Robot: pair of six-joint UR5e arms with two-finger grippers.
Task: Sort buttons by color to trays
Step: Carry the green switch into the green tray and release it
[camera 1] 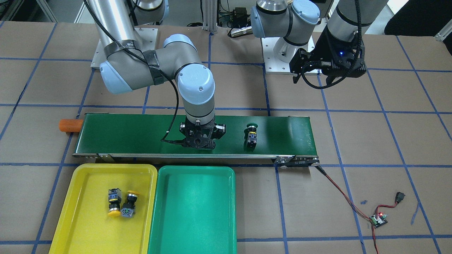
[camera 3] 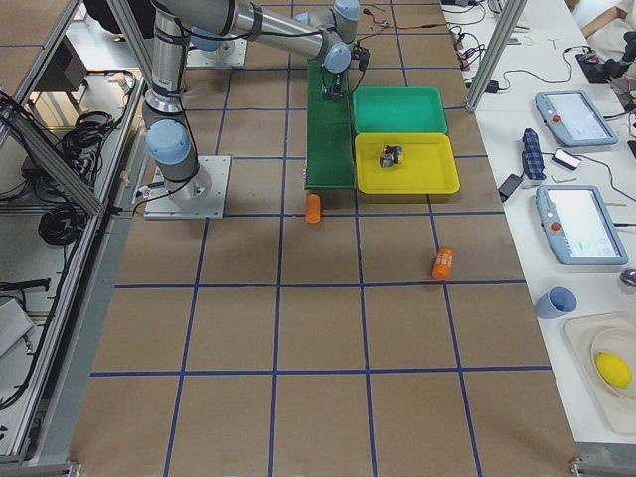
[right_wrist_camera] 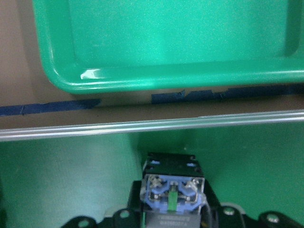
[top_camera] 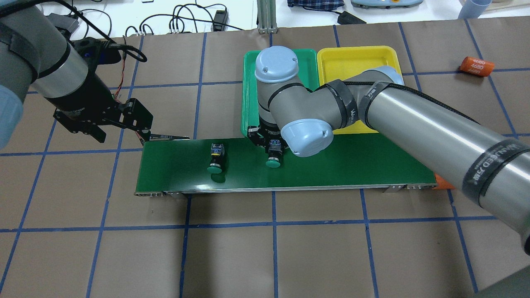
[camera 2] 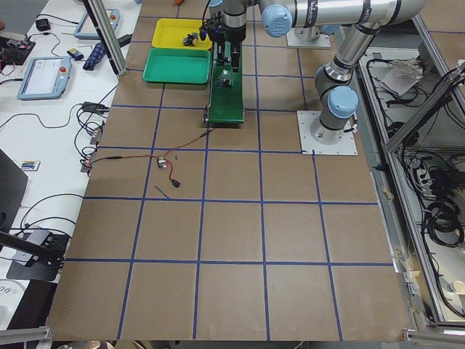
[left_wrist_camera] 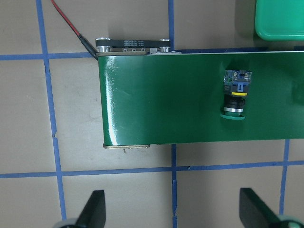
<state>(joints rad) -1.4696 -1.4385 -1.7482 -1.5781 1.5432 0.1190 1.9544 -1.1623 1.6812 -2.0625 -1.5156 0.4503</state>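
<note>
A green button (top_camera: 272,156) lies on the belt, cap toward the robot, with my right gripper (camera 1: 201,139) lowered over it. The right wrist view shows its grey-blue block (right_wrist_camera: 173,192) held tight between black fingers, so the gripper looks shut on it. A second green button (camera 1: 251,135) (left_wrist_camera: 235,95) lies free on the belt. Two yellow buttons (camera 1: 114,201) (camera 1: 129,205) rest in the yellow tray (camera 1: 81,176). The green tray (camera 1: 196,211) beside it holds nothing. My left gripper (left_wrist_camera: 173,211) hovers open above the table, off the belt's end.
The dark-green conveyor belt (camera 1: 123,134) runs along the trays' robot side. One orange cylinder (camera 1: 70,125) lies at the belt's end, another (top_camera: 477,66) farther out on the table. A red wire leads to a small controller board (camera 1: 378,219).
</note>
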